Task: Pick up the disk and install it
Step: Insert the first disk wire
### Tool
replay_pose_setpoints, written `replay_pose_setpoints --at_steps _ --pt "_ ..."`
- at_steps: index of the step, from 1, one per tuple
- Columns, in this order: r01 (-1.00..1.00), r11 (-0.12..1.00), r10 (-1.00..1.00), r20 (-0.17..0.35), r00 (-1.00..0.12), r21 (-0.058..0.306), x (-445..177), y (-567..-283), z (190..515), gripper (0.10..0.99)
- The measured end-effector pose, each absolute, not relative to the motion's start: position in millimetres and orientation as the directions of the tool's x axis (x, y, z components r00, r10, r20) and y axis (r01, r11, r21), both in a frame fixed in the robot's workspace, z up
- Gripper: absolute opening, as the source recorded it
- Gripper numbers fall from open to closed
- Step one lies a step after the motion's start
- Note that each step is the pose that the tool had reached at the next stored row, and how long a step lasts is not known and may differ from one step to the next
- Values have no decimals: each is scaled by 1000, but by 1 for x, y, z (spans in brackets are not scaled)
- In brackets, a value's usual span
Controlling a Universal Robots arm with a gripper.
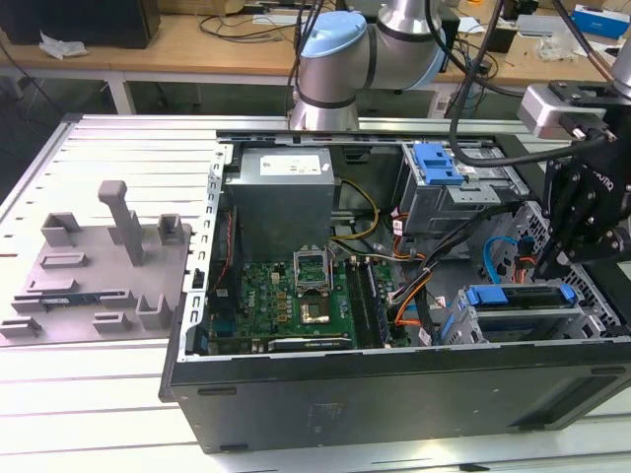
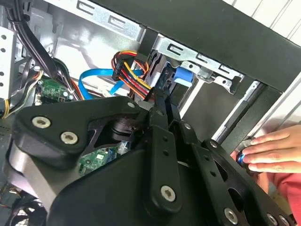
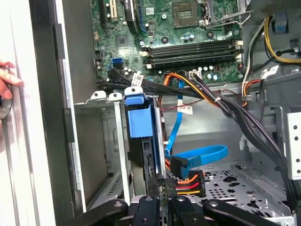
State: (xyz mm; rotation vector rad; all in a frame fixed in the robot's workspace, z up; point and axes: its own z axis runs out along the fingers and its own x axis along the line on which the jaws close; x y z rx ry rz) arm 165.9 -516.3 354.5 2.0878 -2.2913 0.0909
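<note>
Fingers (image 2: 160,141) closed, angled toward disk (image 3: 141,117) in bay (image 3: 101,141).

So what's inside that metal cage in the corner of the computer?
The blue-framed disk stands edge-on in the drive cage. Its label and whatever lies deeper in the cage are hidden.

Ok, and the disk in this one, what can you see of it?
The disk sits edge-on in a slot of the grey metal drive cage, at the exterior view's right end of the case. Its bright blue plastic bracket shows, with a slim dark body behind; the label is hidden. Cage rails flank it, and the tool is close at one end; contact cannot be judged.
</note>
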Motion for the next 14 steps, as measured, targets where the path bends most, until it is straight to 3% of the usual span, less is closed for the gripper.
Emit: replay_pose_setpoints --at_steps 14 --pt "-996 92 -995 35 -92 -13 166 -525 355 169"
